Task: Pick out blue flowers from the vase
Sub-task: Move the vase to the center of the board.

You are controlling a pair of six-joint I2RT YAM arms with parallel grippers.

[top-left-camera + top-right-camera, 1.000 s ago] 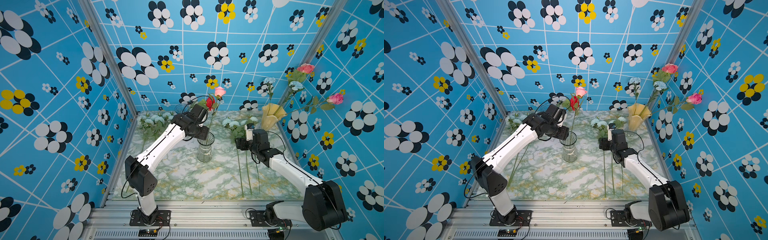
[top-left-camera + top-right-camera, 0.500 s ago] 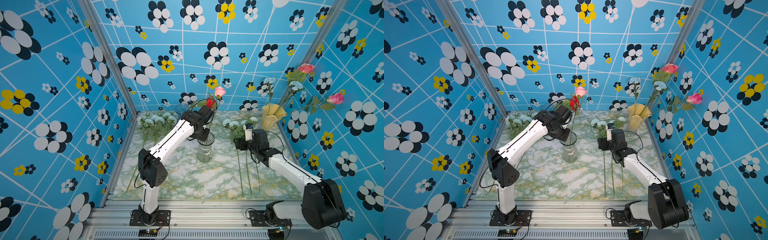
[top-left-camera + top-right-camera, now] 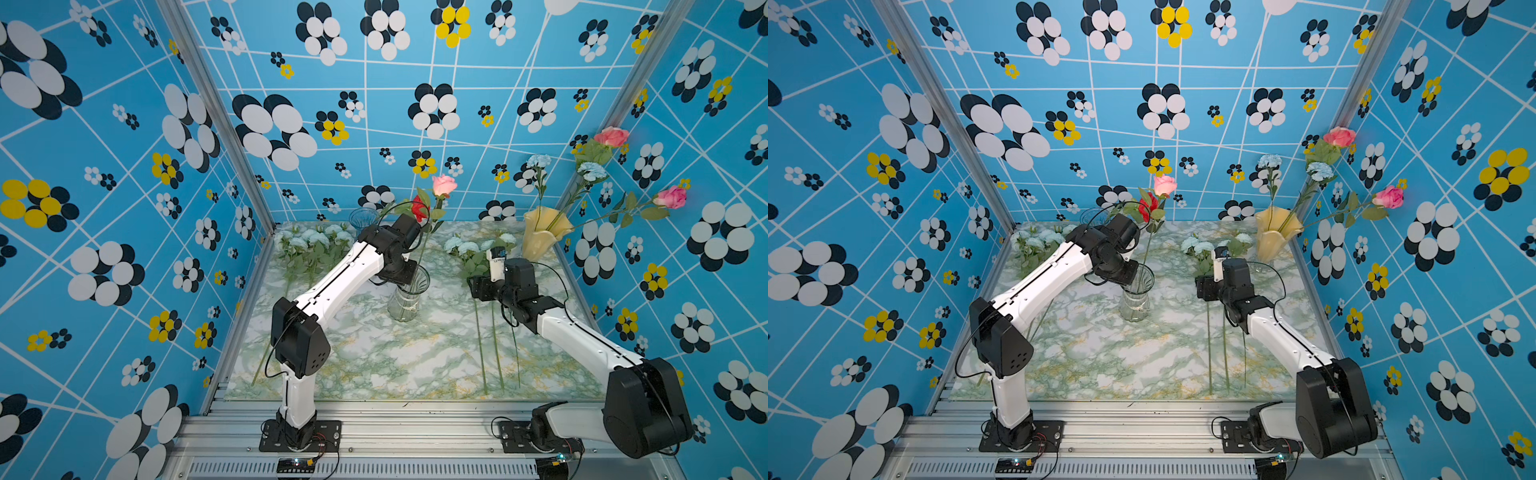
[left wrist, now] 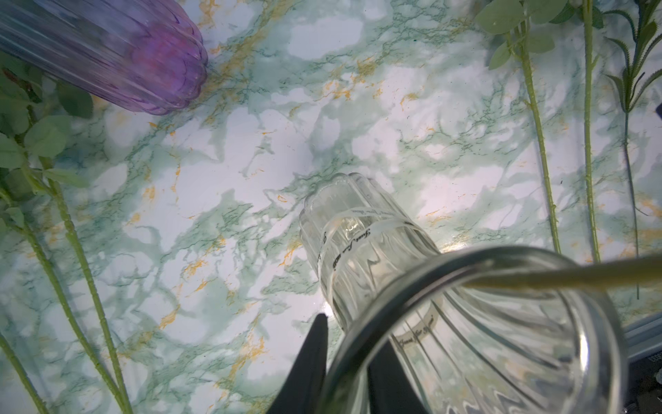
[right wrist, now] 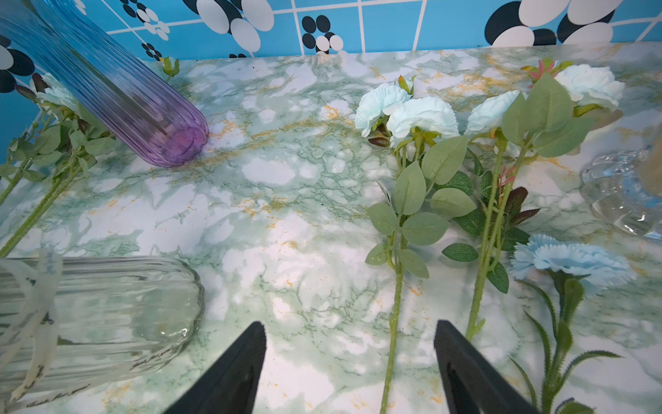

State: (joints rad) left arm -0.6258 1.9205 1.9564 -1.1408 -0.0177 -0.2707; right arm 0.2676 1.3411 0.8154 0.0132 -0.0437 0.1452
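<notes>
A clear glass vase point(image 3: 409, 299) stands mid-table with a pink rose point(image 3: 444, 185) in it. My left gripper point(image 4: 349, 344) is shut on its rim point(image 4: 361, 322), one finger inside the glass and one outside. Blue flowers lie on the table in two bunches point(image 3: 316, 239) point(image 5: 422, 114). Two more blue flowers point(image 3: 539, 160) point(image 3: 592, 170) stand in the yellow vase point(image 3: 540, 232) at the back right, with pink roses. My right gripper point(image 5: 350, 324) hangs open well above the table, with a lying green stem point(image 5: 394, 322) beneath its fingers, untouched.
A blue-purple ribbed vase point(image 5: 143, 107) stands at the back between the two bunches. The yellow vase has a clear glass foot. Long stems point(image 3: 482, 353) stretch toward the front edge on the right. Patterned walls close in on three sides.
My left arm has come down a little at the clear vase and its fingers have closed on the rim. The right arm has barely moved.
</notes>
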